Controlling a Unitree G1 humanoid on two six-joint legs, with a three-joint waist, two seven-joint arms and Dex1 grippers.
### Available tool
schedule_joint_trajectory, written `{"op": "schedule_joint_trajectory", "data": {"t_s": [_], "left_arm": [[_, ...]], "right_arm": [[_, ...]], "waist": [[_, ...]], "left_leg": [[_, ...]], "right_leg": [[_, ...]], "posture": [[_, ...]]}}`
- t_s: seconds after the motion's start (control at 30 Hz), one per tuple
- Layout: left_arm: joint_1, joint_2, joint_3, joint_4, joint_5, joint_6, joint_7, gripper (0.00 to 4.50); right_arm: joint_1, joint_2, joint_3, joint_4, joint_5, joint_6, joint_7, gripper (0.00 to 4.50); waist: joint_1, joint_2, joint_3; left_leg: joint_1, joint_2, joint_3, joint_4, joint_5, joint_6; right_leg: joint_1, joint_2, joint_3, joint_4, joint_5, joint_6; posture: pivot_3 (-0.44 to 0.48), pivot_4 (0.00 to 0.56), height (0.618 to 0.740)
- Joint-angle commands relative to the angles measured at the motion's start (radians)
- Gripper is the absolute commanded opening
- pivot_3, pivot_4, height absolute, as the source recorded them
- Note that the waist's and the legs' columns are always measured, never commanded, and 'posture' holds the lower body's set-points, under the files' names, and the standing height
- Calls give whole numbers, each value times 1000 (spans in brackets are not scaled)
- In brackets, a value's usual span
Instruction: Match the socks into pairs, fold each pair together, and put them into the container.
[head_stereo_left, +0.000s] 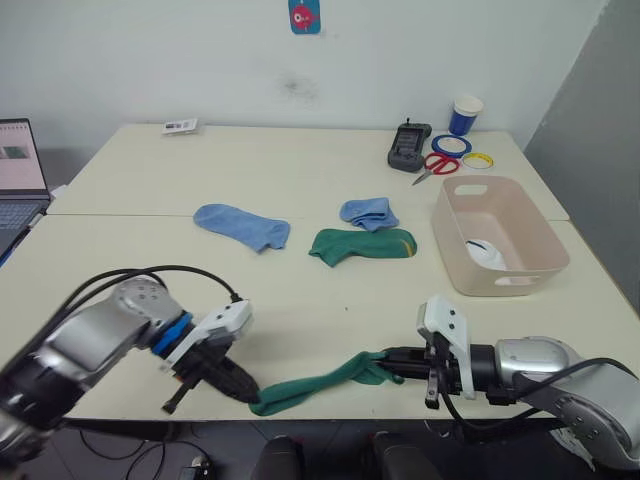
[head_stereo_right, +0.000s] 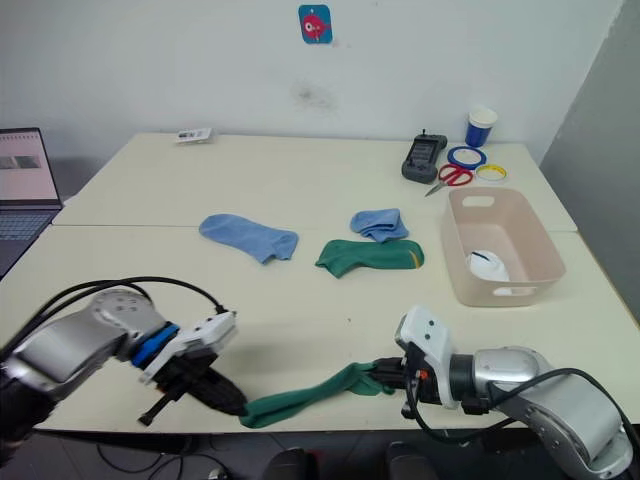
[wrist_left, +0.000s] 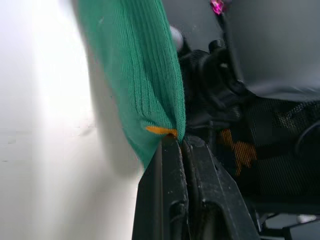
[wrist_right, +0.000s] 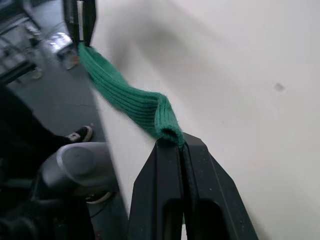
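Both my arms reach low along the table's near edge. My left gripper and right gripper each pinch an end of the green sock, seemingly stretched between them, container far right.

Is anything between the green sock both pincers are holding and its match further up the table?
Nothing visible. The held green sock is stretched along the near edge between the left pincer and right pincer. Bare table separates it from the other green sock; the light blue socks lie beyond.
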Motion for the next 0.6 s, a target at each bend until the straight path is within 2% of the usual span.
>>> {"op": "schedule_joint_trajectory", "data": {"t_s": [0.03,0.17,0.37,0.43,0.47,0.6], "left_arm": [[-98,-108,-35,154,104,12,30,0],[-239,-244,-66,350,204,-5,35,0],[-334,-373,-63,546,325,-124,71,0],[-343,-400,-43,577,348,-165,107,0],[-348,-416,-24,602,359,-198,145,211],[-359,-427,60,661,382,-313,241,1236]], "right_arm": [[-27,21,6,48,-41,19,-71,40],[-46,12,29,109,-108,-15,-93,40],[-82,42,40,202,-217,-88,-149,40],[-80,44,39,205,-247,-112,-164,488],[-75,44,35,201,-260,-125,-169,671],[-43,26,-4,161,-300,-181,-181,2090]], "waist": [[0,-1,0],[1,-2,1],[-2,-1,0],[-1,-1,0],[-1,0,0],[3,0,0]], "left_leg": [[0,0,0,0,0,0],[-2,0,-2,1,0,0],[-6,0,-1,1,0,0],[-8,0,-1,1,0,0],[-8,0,-1,1,0,0],[-8,0,-2,1,0,0]], "right_leg": [[-1,1,0,0,0,0],[-2,2,-1,1,0,0],[-7,4,1,1,0,0],[-9,4,0,2,0,1],[-9,4,0,2,0,1],[-8,3,0,2,2,2]], "posture": [[0,150,732],[0,150,732],[0,150,732],[0,150,732],[0,150,732],[0,150,732]]}}
